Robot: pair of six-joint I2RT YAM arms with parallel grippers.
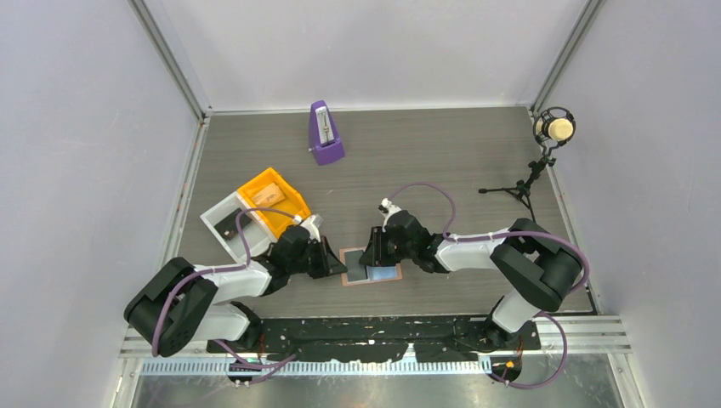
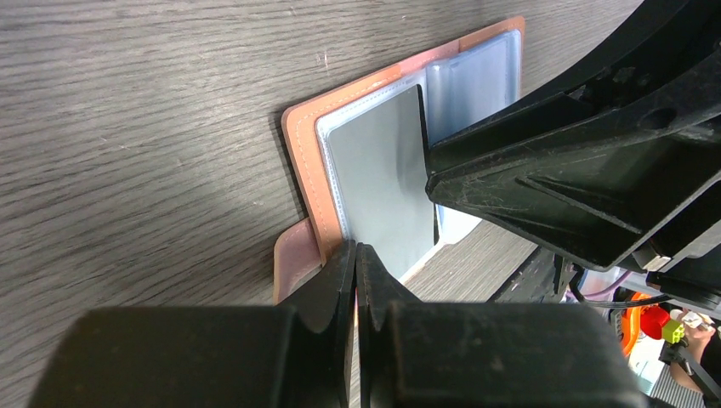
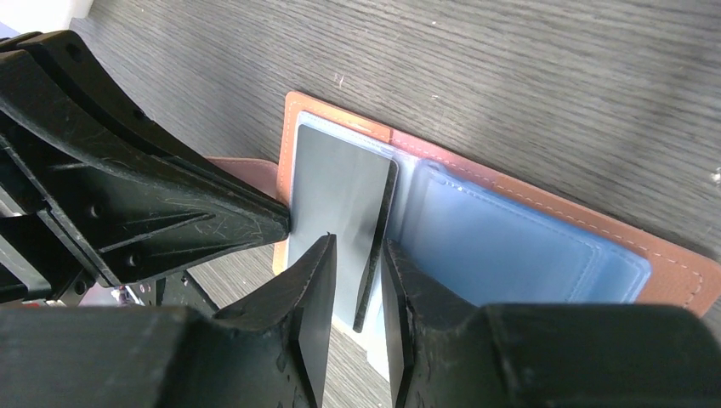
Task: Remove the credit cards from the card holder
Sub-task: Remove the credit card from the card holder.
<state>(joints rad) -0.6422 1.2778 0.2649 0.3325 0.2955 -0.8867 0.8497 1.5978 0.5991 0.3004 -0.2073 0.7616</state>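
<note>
The card holder (image 3: 544, 255) lies open and flat on the surface (image 2: 144, 127), between the two arms and near their bases. The left tool (image 2: 355, 255) has its fingers pressed together, and its tip rests on the holder's edge, just beside the small tab (image 2: 296, 255). One grey card (image 3: 336, 187) stands tilted, with one long edge lifted out of the pocket. The right tool (image 3: 357, 246) has its fingers a little apart around this lifted edge. It seems they do not yet clamp it, but the view is narrow.
</note>
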